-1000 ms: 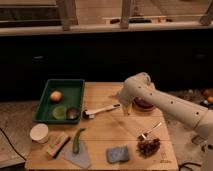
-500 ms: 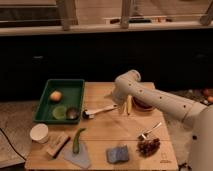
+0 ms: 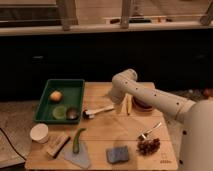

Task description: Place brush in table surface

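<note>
Green tray (image 3: 65, 81) at left: holds an orange round fruit (image 3: 55, 95), a pale green disc (image 3: 59, 112) and a dark round item (image 3: 72, 113). In front of it: white cup (image 3: 39, 133), wooden scrub brush (image 3: 57, 144), and green pepper (image 3: 78, 140) resting partly on a grey cloth (image 3: 79, 157). Further right — blue-grey sponge (image 3: 117, 154), metal fork (image 3: 150, 131), dark grapes (image 3: 148, 146).

Place: looks like a robot lab, kitchen-test setup
Clues: staged wooden surface (image 3: 100, 132), green tray (image 3: 47, 119), railing (image 3: 66, 15) behind
End effector (image 3: 118, 107): low over the surface's middle
</note>
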### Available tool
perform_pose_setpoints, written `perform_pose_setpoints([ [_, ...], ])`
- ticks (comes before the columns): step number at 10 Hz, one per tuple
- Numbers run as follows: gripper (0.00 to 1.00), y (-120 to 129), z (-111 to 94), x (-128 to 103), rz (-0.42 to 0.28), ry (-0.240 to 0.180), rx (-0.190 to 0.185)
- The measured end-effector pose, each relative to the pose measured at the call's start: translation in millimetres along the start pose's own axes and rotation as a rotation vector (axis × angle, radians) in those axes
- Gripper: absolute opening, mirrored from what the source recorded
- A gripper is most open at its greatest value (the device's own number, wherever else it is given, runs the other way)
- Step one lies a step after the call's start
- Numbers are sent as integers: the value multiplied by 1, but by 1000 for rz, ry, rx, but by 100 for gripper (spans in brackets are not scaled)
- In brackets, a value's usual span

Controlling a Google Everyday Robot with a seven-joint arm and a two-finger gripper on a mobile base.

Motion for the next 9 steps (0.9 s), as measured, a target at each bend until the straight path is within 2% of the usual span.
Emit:
perform_pose_setpoints([
  [6, 79, -12, 17, -11, -23, -54, -13],
  [8, 61, -16, 23, -13, -27, -71, -14],
  [9, 49, -16, 29, -14, -25, -82, -15],
])
